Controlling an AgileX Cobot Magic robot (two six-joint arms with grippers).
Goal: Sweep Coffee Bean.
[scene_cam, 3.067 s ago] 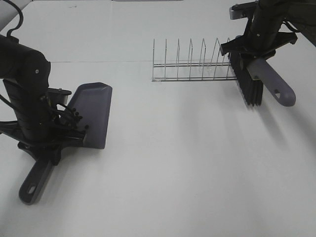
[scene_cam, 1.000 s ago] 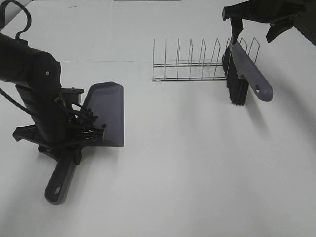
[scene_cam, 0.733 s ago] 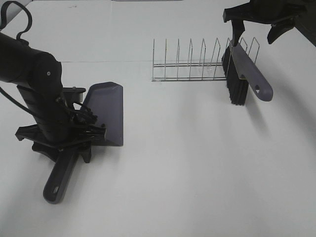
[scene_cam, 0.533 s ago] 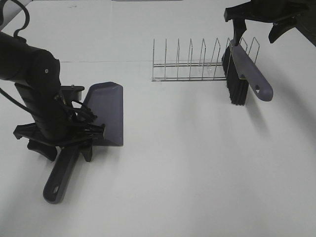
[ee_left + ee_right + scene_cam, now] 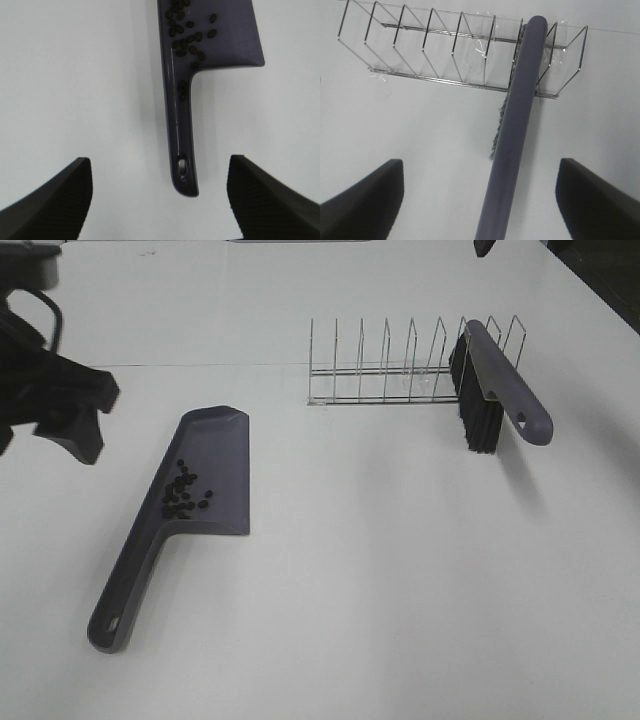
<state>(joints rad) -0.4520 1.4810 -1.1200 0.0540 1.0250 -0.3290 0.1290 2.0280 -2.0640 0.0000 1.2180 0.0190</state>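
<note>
No brand, label or writing can be read on anything here.

Nearest the high camera lies one grey-purple dustpan (image 5: 205, 475) flat on the white table (image 5: 400, 590), its long handle (image 5: 125, 585) running toward the near left edge, with a small hanging slot close to its end. The coffee beans (image 5: 184, 495) lie in the dustpan, in a loose cluster at the back of the tray where it narrows to the handle. The left wrist view shows roughly twenty of them, tiny dark ovals, with two or three strayed into the top of the handle channel; an exact count is not possible, since some lie at that picture's edge.

The left gripper (image 5: 160, 200) hangs above the handle end with its two dark fingers (image 5: 52, 192) spread wide apart, touching nothing.

Farther back stands one wire rack (image 5: 400, 370) with a row of upright loops, eight or so, taped to the table at its corners. One brush (image 5: 495, 390) leans in a slot near the rack's right end, black bristles (image 5: 478, 415) down on the table and grey handle pointing out toward the near right.

The right gripper (image 5: 480, 200) is over the brush handle, fingers (image 5: 365, 197) wide apart and holding nothing.
</note>
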